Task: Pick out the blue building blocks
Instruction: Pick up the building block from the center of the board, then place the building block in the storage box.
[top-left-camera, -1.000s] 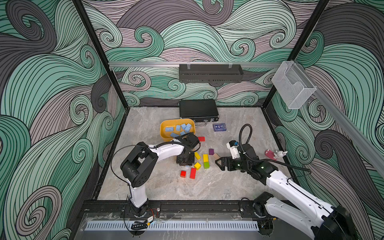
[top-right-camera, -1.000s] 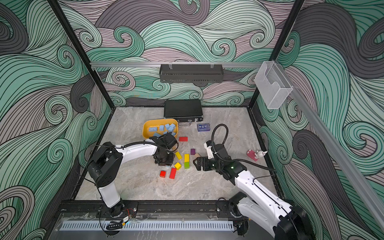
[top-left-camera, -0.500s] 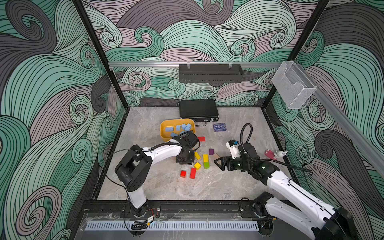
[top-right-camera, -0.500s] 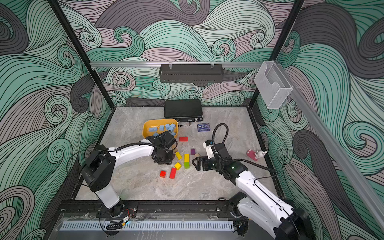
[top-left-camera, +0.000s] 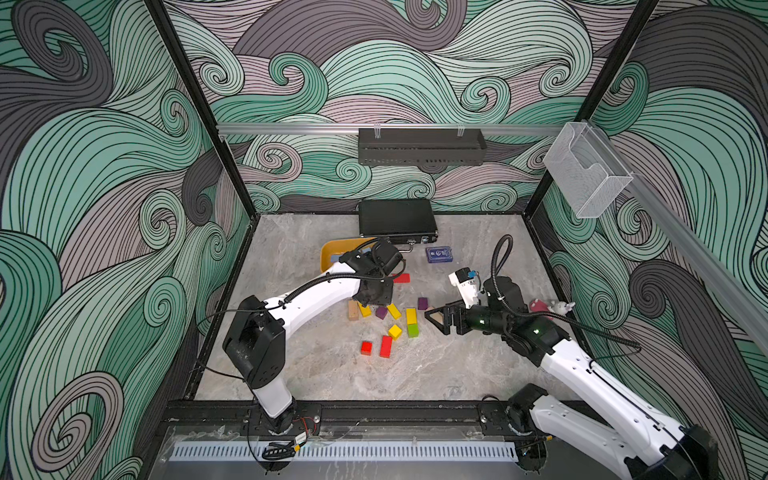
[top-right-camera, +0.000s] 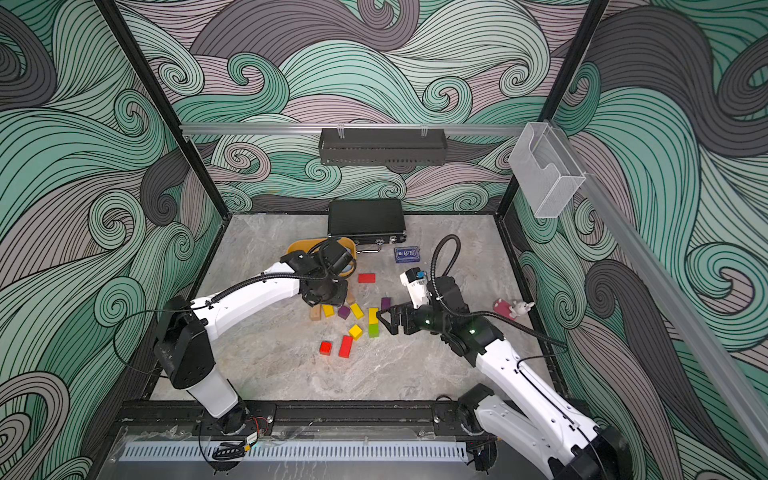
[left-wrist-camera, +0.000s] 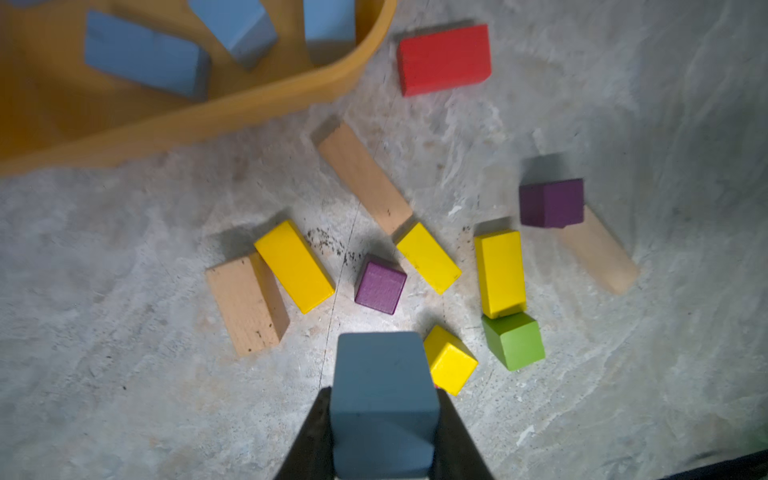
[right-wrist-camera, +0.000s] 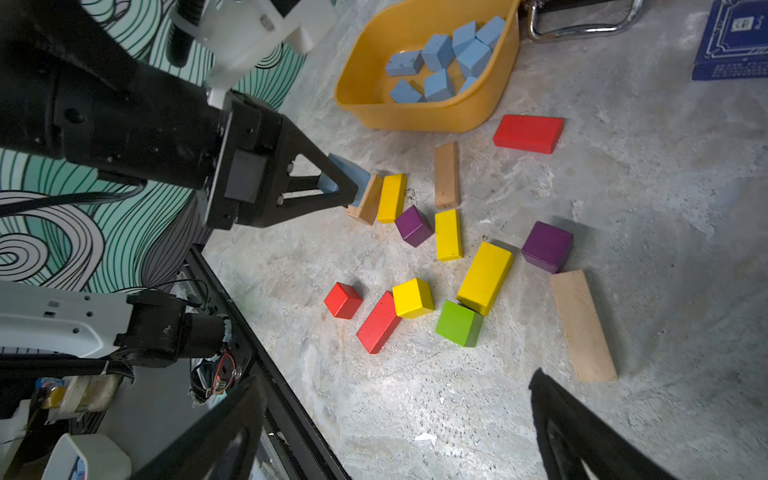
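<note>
The left gripper (right-wrist-camera: 348, 192) has its jaws clamped on one blue block (left-wrist-camera: 384, 399), at the eleven o'clock edge of the scattered coloured blocks (top-left-camera: 394, 311). The right gripper (right-wrist-camera: 397, 376), at three o'clock of that scatter, has its jaws wide apart. The other blue blocks (right-wrist-camera: 440, 62) lie in the yellow tub (top-left-camera: 330, 255), at eleven o'clock from the left gripper in a top view.

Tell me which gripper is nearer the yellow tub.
Left. The left gripper, shut on a blue block, hangs just short of the yellow tub; the right gripper, open, sits across the loose blocks.
</note>
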